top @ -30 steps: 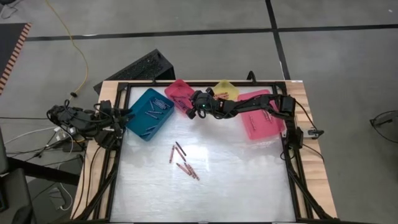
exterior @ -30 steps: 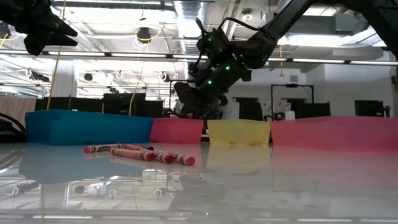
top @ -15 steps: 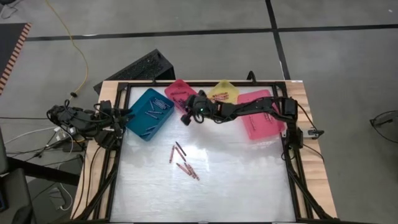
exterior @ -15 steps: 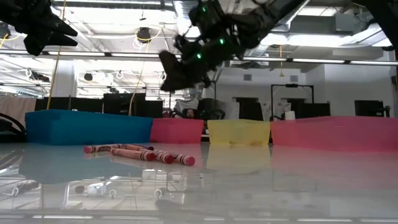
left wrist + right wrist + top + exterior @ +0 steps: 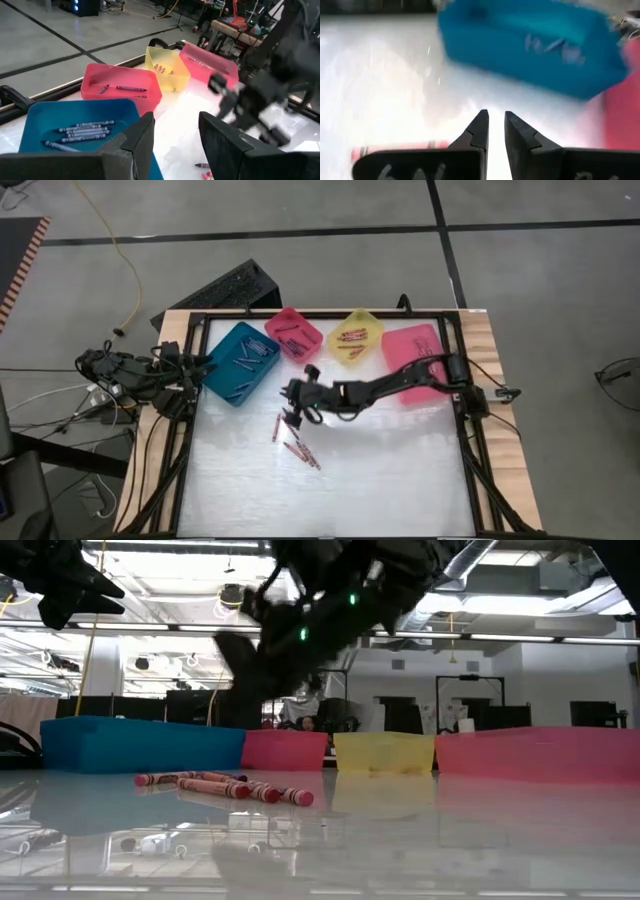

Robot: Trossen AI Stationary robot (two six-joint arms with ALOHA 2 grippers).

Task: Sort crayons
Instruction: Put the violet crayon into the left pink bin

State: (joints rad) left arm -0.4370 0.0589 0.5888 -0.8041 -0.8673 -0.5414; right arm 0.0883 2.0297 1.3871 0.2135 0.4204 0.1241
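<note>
Several loose red and dark crayons [image 5: 292,438] lie flat on the white tabletop [image 5: 380,470], seen low down as a row [image 5: 225,787]. More crayons lie in the teal bin [image 5: 240,362], the small pink bin [image 5: 293,332] and the yellow bin [image 5: 357,335]. My right gripper [image 5: 291,416] hovers well above the far end of the loose crayons, slightly open with nothing between its fingers [image 5: 495,120]; one red crayon [image 5: 395,148] shows beside it. My left gripper [image 5: 175,135] waits open at the table's left edge, near the teal bin.
A large pink bin [image 5: 415,360] stands at the far right, under my right arm. All the bins line the far edge. A black frame [image 5: 190,470] runs round the tabletop. White surface stretches from the crayons to the near edge.
My right gripper has swung from above the small pink bin toward the table's near edge and a little to the left, ending over the loose crayons. Its height has stayed about the same. The crayons on the table have not moved.
</note>
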